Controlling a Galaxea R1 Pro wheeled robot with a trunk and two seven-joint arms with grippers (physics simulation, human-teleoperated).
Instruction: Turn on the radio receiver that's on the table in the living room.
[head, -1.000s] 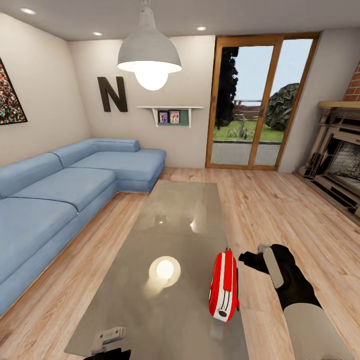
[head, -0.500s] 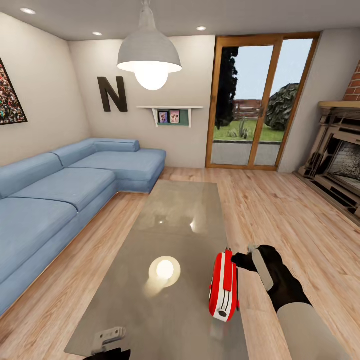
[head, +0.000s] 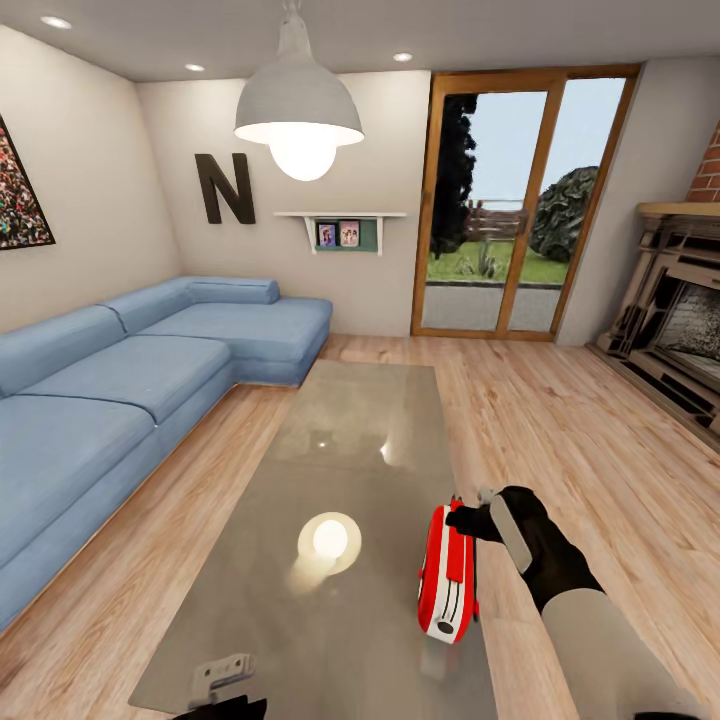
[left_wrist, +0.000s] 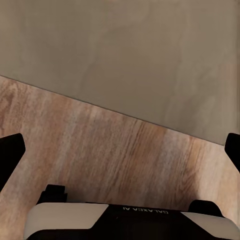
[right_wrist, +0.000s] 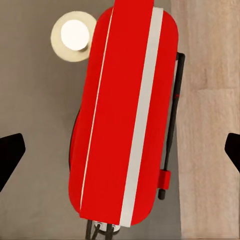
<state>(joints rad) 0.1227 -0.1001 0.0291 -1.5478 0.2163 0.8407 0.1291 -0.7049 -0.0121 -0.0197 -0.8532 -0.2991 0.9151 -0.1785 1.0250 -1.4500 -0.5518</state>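
Your red radio receiver (head: 447, 572) stands on the near right part of the glossy grey-beige desk (head: 350, 450), close to its right edge, with the white striped panel facing your way. The pendant lamp (head: 298, 110) hangs above, and its reflection (head: 328, 540) glows on the desk top just left of the radio.

Your right claw (head: 466, 520) is at the radio's far top corner, its dark fingertips right beside the red casing; you cannot tell from the head view whether they touch. In the right wrist view the radio (right_wrist: 125, 115) lies between the two fingertips (right_wrist: 10, 155), which sit at opposite edges, so the claw is spread wide, over the radio's narrow red top with its white stripe and thin wire handle (right_wrist: 172, 125).

Your left claw (head: 222, 680) is low at the desk's near edge. In its wrist view the fingertips (left_wrist: 11, 157) are spread apart over the wood floor (left_wrist: 100, 160) and the desk edge (left_wrist: 130, 60), holding nothing
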